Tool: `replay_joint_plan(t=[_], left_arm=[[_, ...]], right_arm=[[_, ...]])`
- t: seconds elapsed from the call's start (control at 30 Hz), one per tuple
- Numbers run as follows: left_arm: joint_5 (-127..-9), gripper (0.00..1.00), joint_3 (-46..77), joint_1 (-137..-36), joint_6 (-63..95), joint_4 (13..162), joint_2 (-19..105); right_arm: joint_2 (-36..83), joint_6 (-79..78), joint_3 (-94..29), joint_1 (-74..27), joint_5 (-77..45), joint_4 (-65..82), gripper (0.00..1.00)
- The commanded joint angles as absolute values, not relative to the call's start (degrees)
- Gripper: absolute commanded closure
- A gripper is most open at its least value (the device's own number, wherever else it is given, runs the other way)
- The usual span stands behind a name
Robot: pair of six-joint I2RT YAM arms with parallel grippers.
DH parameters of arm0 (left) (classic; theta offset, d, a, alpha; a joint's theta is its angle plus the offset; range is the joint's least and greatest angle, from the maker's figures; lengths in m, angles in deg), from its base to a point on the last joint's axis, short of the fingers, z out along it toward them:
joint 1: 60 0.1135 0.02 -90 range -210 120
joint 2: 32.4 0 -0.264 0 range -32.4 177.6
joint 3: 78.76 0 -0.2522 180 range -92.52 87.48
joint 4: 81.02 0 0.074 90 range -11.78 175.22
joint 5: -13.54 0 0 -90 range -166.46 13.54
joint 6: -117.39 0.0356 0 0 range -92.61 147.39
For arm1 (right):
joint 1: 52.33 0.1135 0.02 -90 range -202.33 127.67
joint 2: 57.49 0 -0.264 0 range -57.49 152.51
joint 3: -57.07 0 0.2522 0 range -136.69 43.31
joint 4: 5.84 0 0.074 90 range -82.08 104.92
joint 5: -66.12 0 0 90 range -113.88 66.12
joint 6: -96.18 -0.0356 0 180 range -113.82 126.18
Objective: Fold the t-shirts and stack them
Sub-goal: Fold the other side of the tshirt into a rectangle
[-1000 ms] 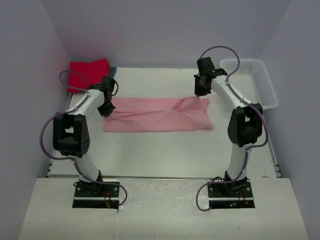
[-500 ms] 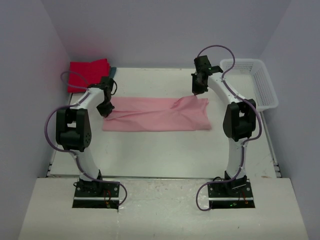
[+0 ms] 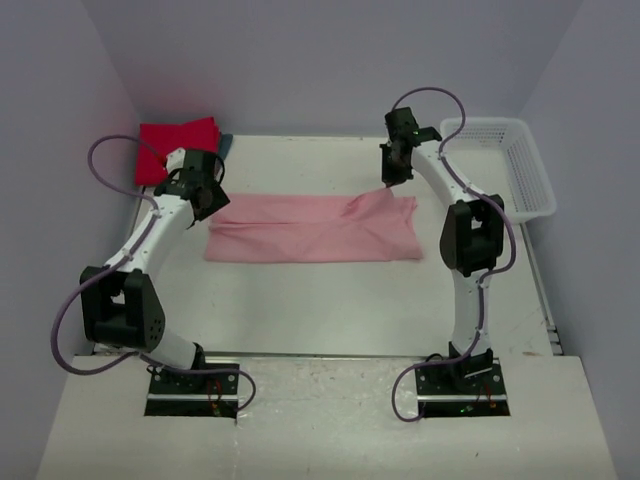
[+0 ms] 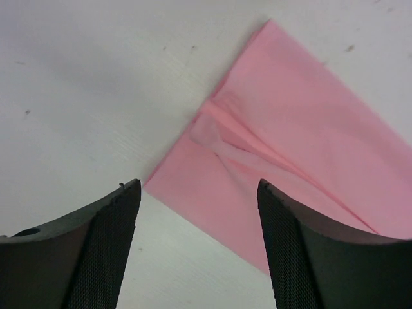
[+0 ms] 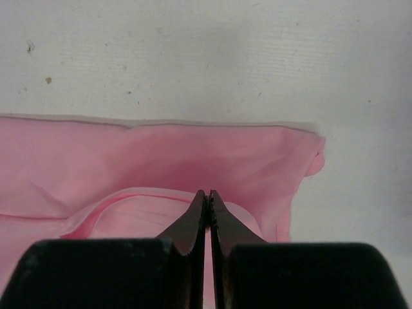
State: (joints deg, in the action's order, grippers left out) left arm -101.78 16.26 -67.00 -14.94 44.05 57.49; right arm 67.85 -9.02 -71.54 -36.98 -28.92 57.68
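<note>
pink t-shirt (image 3: 312, 228): flat at the centre of the table (image 3: 300, 300), long axis left to right between the arms.
left end effector (image 4: 196, 187): released, nothing held, above the shirt's far left corner.
right end effector (image 5: 207, 193): clenched, grasping a pinch of the shirt's far right edge.
red t-shirt (image 3: 175, 140): folded at the far left, apart.
next grasp, judged: left arm is nearer the free end.

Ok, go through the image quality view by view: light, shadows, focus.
Top external: even light, the red t-shirt tinting the wall beside it pink. Left wrist: pink t-shirt blurred by motion, left gripper dark. Right wrist: right gripper nearly black, a dim shadow on the cloth at its tips.
</note>
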Motion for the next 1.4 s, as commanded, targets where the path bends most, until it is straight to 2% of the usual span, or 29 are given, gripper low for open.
replay_joint_plan(t=[0.0,0.2,0.3,0.33,0.37,0.4,0.53,0.6,0.63,0.67,0.7,0.83,1.13,1.37], left_arm=[[-99.16,0.26,16.56,-67.64,-13.83,48.22,54.96],[-86.68,0.34,22.0,-69.4,-11.55,54.8,55.22],[-83.32,0.36,23.67,-70.19,-10.67,57.09,56.54],[-82.62,0.36,24.2,-70.28,-10.32,58.49,56.72],[-82.0,0.36,24.37,-70.37,-10.23,59.02,56.81],[-81.82,0.36,24.38,-70.37,-10.31,59.38,56.98],[-82.08,0.36,23.42,-70.37,-10.23,59.73,58.91],[-83.65,0.36,22.36,-70.37,-10.31,58.86,61.1],[-84.45,0.36,21.22,-70.37,-10.4,58.16,61.73],[-85.85,0.36,20.69,-70.28,-10.4,57.89,63.12],[-86.47,0.37,19.55,-70.28,-10.32,57.62,63.83],[-87.97,0.4,17.18,-69.84,-10.67,56.48,66.65],[-90.43,0.4,12.08,-67.56,-9.79,54.81,74.11],[-90.17,0.4,10.31,-66.06,-9.26,54.72,78.87]], right_arm=[[70.12,-7.79,-76.22,-37.22,-31.09,59.25,1.0],[75.3,-7.0,-84.38,-37.74,-32.94,61.78,0.95],[76.72,-7.44,-85.46,-38.01,-33.46,61.89,0.63],[75.24,-7.7,-84.32,-38.01,-33.29,61.11,0.41],[74.0,-8.05,-82.48,-38.01,-33.98,58.31,0.28],[72.34,-8.23,-80.46,-37.92,-33.82,56.72,0.23],[62.68,-8.84,-71.14,-37.31,-34.34,54.68,0.2],[58.9,-9.11,-66.16,-36.26,-33.82,54.69,0.28],[56.61,-9.37,-63.59,-35.99,-32.51,53.64,0.4],[52.15,-9.63,-61.04,-35.9,-30.93,52.58,0.96],[49.93,-10.16,-56.41,-35.72,-29.17,51.18,1.0],[42.53,-11.74,-47.23,-34.15,-23.35,47.47,1.0],[44.72,-13.68,-39.32,-31.68,-22.48,47.04,1.0],[47.27,-14.65,-40.45,-31.33,-21.59,47.21,1.0]])
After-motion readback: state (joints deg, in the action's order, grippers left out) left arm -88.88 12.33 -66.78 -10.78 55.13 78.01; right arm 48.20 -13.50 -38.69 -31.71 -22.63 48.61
